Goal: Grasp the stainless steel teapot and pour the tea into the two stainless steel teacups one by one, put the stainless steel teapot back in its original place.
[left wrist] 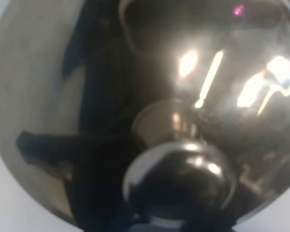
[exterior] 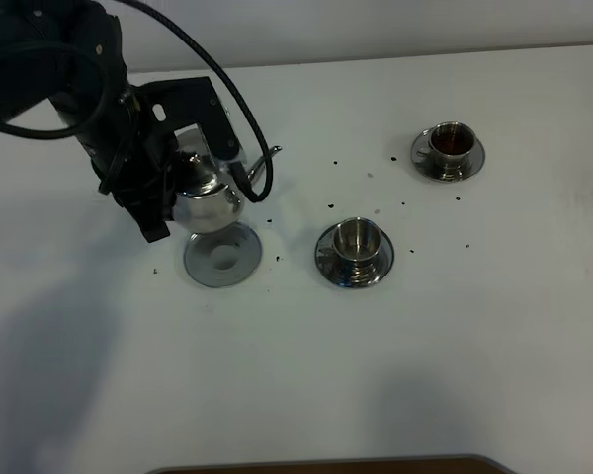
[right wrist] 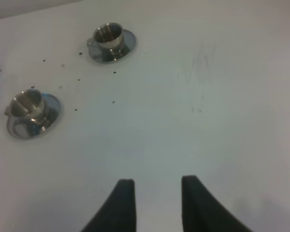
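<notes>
Facing rightward: stainless steel teapot [exterior: 207,201]

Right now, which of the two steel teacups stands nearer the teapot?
The mid-table teacup, just right of the teapot. The other teacup stands farther right and farther back, apart from both.

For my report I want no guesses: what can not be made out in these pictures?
- Left fingers: behind the black arm in the exterior high view; the left wrist view shows only the blurred shiny steel teapot.
- Tea level in the nearer small steel cup: too small in both views.
- Whether the teapot touches the flat round steel coaster: hidden under its body, exterior high view.
</notes>
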`<state>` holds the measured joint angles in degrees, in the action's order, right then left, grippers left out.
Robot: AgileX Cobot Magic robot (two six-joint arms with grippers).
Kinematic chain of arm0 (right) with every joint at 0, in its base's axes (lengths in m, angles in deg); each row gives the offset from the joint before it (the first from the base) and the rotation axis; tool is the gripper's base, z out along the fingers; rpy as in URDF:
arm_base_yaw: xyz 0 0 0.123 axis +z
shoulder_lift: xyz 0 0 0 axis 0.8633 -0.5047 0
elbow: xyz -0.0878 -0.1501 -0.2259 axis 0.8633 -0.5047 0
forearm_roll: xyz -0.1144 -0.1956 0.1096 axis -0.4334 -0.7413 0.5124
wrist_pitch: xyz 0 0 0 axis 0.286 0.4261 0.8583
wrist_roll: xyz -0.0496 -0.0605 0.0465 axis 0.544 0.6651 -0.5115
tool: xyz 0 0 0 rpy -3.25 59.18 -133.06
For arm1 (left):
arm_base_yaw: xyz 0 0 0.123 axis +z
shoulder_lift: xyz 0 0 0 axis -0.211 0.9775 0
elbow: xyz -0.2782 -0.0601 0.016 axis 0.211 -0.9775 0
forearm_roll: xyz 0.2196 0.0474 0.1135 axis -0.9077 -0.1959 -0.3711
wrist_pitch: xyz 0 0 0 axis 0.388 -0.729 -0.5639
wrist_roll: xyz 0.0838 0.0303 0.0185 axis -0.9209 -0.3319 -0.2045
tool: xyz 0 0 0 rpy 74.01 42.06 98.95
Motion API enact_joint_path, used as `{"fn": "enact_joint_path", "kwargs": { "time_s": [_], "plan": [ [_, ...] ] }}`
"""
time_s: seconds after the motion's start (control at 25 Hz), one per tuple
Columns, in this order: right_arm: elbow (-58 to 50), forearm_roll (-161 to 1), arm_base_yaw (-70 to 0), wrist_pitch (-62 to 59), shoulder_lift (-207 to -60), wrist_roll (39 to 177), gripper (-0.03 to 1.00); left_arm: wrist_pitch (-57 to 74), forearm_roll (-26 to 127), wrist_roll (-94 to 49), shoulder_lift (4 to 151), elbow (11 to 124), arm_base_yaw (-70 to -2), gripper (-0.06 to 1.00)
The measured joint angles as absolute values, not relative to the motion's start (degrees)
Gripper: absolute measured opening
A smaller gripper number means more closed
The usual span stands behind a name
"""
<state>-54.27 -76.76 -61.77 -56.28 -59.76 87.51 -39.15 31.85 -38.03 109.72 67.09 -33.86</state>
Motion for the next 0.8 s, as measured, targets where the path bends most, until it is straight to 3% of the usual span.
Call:
{"fn": "enact_joint_path", "kwargs": {
  "time_s": [0.36,0.8],
  "plan": [
    [-54.3,-76.8,-61.8,-56.3,-59.8,87.5,0.24,-15.2,31.9,-58.0,110.1,59.6,-33.9,0.24],
    [-54.3,-76.8,-61.8,-56.3,-59.8,87.5,0.24,-9.8,32.2,-73.5,111.7,59.6,-34.2,0.24]
  ]
}}
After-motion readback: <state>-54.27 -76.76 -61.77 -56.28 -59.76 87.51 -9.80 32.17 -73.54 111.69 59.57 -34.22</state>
